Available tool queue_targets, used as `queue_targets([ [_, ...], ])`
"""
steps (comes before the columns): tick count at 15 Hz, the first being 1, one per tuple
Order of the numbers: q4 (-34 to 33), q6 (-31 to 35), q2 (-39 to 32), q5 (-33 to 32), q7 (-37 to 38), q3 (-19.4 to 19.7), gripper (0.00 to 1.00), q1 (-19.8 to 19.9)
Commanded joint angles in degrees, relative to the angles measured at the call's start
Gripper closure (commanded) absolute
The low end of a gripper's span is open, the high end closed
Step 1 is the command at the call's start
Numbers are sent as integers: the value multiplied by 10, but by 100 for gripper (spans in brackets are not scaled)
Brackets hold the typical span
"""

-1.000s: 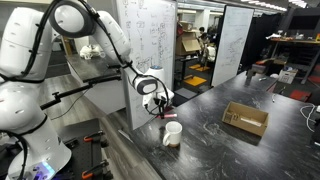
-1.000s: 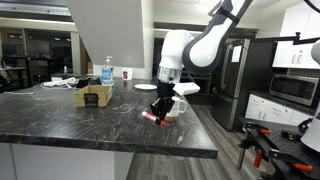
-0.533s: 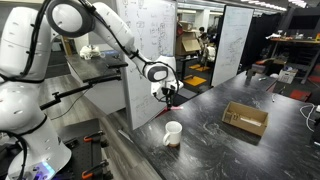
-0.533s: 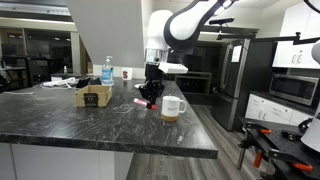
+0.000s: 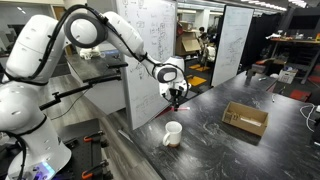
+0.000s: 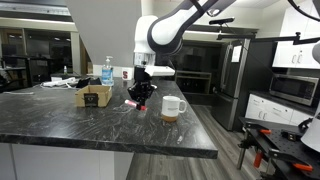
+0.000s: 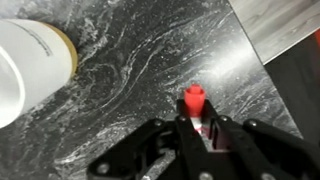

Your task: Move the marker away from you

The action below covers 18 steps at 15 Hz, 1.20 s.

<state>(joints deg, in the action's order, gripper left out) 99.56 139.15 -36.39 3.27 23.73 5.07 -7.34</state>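
A white robot arm [image 5: 105,28] reaches over a dark, marbled counter [image 5: 230,150]. Its end effector [image 5: 175,99] points downward and is clenched on the marker [image 5: 175,104]. In the wrist view, two black fingers [image 7: 183,135] press against the marker's light body from either side, and its red tip [image 7: 194,98] sticks out past them toward the stone. That tip does not touch the counter.

In an exterior view the end effector [image 6: 138,96] appears between a white cup [image 6: 173,107] and an open cardboard box [image 6: 95,96], with the marker [image 6: 133,103] showing as a small reddish streak just beneath it. The cup stands upright near the counter's edge, apart from the marker — the wrist view catches its side at the upper left. The box sits well apart from the cup. A blue bottle [image 6: 107,72] stands behind the box.
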Motion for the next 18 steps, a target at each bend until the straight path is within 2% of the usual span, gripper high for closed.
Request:
queue_targets([
  [1,-64,-43,-39,1,-6,-6,95,9],
  [13,-167,-54,-142,14,-13,-10,95,33],
  [14,-170,-50,-145,16,-13,-11,86,35],
  [15,-173,-49,-146,15,-11,-10,56,35],
  [16,-170,-41,-143,16,-15,-11,53,35],
  [18,-156,-30,-128,17,-13,-13,41,33],
])
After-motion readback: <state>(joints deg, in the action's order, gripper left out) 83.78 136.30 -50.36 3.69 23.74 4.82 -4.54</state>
